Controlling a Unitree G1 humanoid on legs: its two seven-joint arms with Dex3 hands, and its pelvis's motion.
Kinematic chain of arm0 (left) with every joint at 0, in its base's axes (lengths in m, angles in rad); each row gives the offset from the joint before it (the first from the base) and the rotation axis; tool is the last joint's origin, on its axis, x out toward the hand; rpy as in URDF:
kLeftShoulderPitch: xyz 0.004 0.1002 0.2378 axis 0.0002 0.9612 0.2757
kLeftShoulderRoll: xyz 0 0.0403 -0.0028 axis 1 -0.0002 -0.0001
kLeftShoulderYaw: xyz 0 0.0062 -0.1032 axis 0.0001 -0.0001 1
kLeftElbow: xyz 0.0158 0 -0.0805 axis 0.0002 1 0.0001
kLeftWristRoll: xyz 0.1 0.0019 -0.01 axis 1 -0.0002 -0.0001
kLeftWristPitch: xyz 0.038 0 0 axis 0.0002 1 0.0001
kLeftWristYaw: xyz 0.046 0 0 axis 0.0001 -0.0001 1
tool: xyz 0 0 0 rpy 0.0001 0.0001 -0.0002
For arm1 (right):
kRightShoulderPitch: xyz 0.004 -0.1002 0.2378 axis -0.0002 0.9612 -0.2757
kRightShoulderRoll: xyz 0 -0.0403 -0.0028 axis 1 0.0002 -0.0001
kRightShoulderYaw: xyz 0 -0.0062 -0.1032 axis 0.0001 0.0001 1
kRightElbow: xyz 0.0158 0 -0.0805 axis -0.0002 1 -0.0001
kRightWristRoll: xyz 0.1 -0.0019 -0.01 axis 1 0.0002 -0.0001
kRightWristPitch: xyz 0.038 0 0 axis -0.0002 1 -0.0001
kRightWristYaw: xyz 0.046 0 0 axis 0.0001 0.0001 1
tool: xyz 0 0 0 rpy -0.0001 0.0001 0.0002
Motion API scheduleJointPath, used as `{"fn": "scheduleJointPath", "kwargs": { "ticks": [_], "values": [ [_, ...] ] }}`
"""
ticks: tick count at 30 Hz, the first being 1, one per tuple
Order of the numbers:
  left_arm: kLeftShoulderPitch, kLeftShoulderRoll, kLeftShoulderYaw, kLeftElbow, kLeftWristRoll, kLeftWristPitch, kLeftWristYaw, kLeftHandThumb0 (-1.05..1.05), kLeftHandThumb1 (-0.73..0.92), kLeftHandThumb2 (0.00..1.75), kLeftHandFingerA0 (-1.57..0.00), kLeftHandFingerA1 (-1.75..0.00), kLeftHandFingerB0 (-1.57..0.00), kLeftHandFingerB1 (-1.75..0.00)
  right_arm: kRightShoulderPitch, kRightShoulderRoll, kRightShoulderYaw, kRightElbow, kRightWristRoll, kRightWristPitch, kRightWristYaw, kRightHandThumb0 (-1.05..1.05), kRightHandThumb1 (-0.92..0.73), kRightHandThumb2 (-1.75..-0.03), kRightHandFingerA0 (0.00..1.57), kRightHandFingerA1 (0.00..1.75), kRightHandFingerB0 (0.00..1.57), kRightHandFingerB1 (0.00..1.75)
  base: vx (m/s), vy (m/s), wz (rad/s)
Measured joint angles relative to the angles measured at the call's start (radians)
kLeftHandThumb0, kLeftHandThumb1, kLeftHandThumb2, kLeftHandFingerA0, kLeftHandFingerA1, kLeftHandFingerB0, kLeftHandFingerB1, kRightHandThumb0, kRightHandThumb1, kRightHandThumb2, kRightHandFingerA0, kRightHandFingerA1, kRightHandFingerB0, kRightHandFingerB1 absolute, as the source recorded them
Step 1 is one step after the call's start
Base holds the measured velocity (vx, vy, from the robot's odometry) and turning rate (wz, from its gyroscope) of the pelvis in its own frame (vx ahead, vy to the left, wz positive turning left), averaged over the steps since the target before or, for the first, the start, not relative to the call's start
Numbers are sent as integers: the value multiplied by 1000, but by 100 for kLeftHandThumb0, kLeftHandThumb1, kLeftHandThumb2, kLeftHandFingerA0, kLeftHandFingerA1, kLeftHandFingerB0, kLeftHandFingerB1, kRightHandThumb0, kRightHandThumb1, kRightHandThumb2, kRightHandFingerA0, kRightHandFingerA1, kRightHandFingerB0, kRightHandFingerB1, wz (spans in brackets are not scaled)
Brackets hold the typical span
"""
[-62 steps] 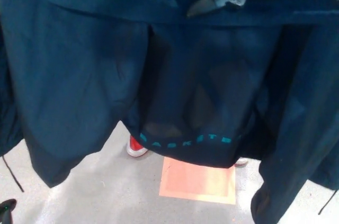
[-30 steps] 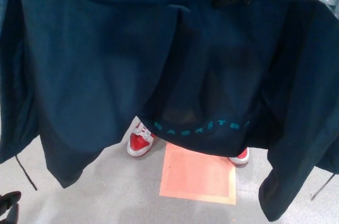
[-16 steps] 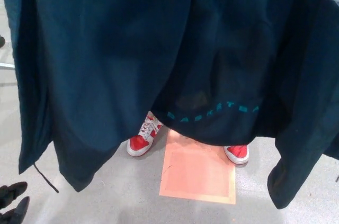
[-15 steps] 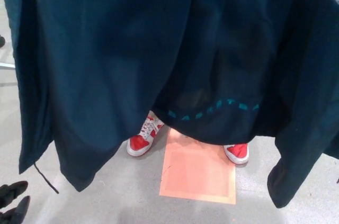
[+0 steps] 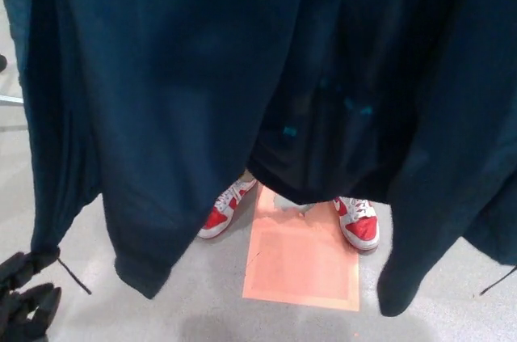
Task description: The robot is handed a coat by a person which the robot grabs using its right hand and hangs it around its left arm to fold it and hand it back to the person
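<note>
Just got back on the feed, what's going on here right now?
A dark navy fabric coat hangs in front of the head camera and fills most of the view; whatever holds it up is out of frame. Below its hem, a person's red and white sneakers stand at the top corners of a pale orange square floor marker. The robot's black left hand sits low in the corner, under the coat's edge. The right hand is not in view.

Coat (image 5: 186,91) fills view, red shoes (image 5: 228,209) + orange mat (image 5: 303,265) below.
</note>
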Motion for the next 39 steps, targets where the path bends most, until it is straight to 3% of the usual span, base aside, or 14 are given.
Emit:
{"fn": "scheduleJointPath", "kwargs": {
  "ticks": [1,2,3,4,16,19,20,21,24,27,28,37,38,39],
  "values": [
    [8,0,2,-23,-8,1,-11,-77,92,69,-24,-34,-20,-32,-8,5,-4,10,-3,-3,-14,-35,-83,-64,96,117,82,86,0,0,0],
    [17,0,4,-44,-14,1,-22,-77,92,69,-24,-34,-20,-32,-16,9,-9,18,-5,-5,-26,-35,-83,-64,96,117,82,86,0,0,0],
    [28,0,6,-74,-23,3,-37,-77,92,68,-29,-35,-26,-34,-27,16,-15,32,-8,-8,-42,-30,-66,-108,94,98,76,78,0,0,0],
    [38,1,6,-100,-28,6,-49,-75,92,71,-28,-36,-26,-35,-36,21,-22,41,-9,-9,-52,-35,-84,-65,90,125,81,80,0,0,0],
    [238,76,-52,-569,-126,70,-250,-77,92,74,-31,-37,-30,-36,-141,89,-170,142,-6,-29,-148,-18,-64,-64,108,98,95,91,0,0,0],
    [287,108,-86,-710,-158,98,-306,-76,92,76,-30,-39,-29,-38,-166,106,-194,164,-7,-34,-163,-19,-65,-67,110,107,96,95,0,0,0],
    [304,122,-100,-765,-172,110,-326,-75,92,76,-29,-38,-29,-37,-172,112,-201,171,-7,-36,-167,-21,-70,-64,98,132,88,102,0,0,0],
    [313,131,-108,-796,-180,118,-338,-77,92,74,-29,-38,-28,-37,-176,116,-205,175,-8,-37,-170,-26,-73,-61,101,109,87,92,0,0,0],
    [348,175,-145,-932,-213,154,-388,-76,92,73,-30,-38,-29,-37,-193,139,-221,194,-10,-43,-179,-31,-74,-63,98,117,84,96,0,0,0],
    [386,223,-183,-1059,-250,201,-436,-81,80,96,-30,-46,-33,-47,-221,168,-233,206,-16,-52,-193,-32,-77,-68,85,160,80,108,0,0,0],
    [395,235,-196,-1099,-259,219,-447,-77,92,76,-32,-42,-30,-40,-232,181,-234,210,-18,-55,-197,-34,-79,-68,85,158,81,99,0,0,0],
    [336,287,-322,-1202,-295,329,-525,-70,92,77,-30,-41,-32,-40,-277,274,-240,233,-47,-86,-214,-35,-79,-69,86,158,80,109,0,0,0],
    [325,284,-339,-1202,-294,336,-529,-74,92,74,-30,-40,-29,-39,-278,285,-243,234,-49,-88,-214,-35,-73,-61,91,138,89,65,0,0,0],
    [309,280,-361,-1202,-290,345,-529,-74,92,73,-29,-40,-26,-38,-278,294,-249,235,-49,-88,-214,-38,-77,-63,89,117,77,55,0,0,0]
  ]
}}
